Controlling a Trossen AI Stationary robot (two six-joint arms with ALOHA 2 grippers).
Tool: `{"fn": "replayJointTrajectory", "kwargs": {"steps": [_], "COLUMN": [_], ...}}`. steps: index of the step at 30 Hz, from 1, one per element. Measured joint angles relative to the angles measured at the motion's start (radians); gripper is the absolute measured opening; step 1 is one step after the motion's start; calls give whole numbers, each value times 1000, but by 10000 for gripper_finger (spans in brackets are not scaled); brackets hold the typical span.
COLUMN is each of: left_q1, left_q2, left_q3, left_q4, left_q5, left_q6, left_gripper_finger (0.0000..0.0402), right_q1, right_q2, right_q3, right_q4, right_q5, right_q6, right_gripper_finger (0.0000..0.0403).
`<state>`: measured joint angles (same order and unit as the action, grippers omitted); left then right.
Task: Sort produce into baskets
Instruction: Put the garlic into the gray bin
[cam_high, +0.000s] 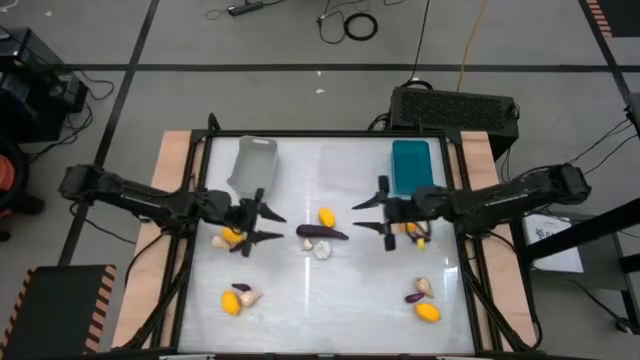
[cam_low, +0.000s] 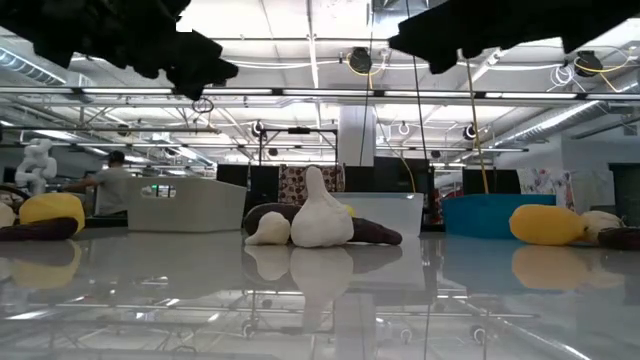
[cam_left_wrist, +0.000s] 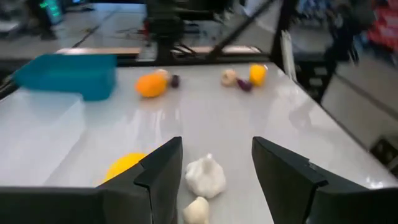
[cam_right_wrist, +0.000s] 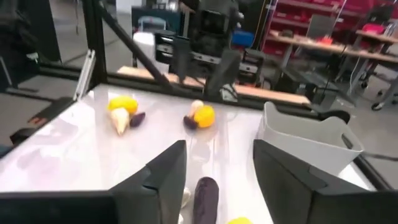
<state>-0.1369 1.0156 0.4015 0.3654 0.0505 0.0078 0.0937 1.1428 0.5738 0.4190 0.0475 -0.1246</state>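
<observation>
Over the white table (cam_high: 300, 300), the left gripper (cam_high: 268, 225) and right gripper (cam_high: 368, 215) hang with fingers apart and empty either side of the purple eggplant (cam_high: 322, 232), the grey basket (cam_high: 252, 163) and teal basket (cam_high: 410, 165) well behind it, a white garlic bulb just in front.

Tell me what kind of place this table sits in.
Likely a robotics lab or workshop in an industrial hall: exposed ceiling trusses overhead, red storage racks behind, cables on the concrete floor, and a person at a workstation.
</observation>
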Motion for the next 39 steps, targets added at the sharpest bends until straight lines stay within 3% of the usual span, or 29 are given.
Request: {"fn": "replayJointTrajectory", "kwargs": {"steps": [7,12,21,25,32,39], "left_q1": [-89,-121,-108,-92,-76,-55], "left_q2": [263,453,692,734,746,746], "left_q3": [66,152,329,362,361,360], "left_q4": [176,193,195,146,101,66], "left_q5": [-59,-115,-205,-183,-170,-148], "left_q6": [89,160,235,208,182,181], "left_gripper_finger": [201,207,290,312,314,260], "right_q1": [4,23,60,59,58,54], "right_q2": [141,171,160,160,160,160], "right_q3": [119,165,174,173,173,173], "right_q4": [-54,-121,-192,-224,-279,-284], "right_q5": [0,0,0,0,6,7], "right_q6": [0,12,58,58,57,58], "right_gripper_finger": [222,237,238,238,238,238]}}
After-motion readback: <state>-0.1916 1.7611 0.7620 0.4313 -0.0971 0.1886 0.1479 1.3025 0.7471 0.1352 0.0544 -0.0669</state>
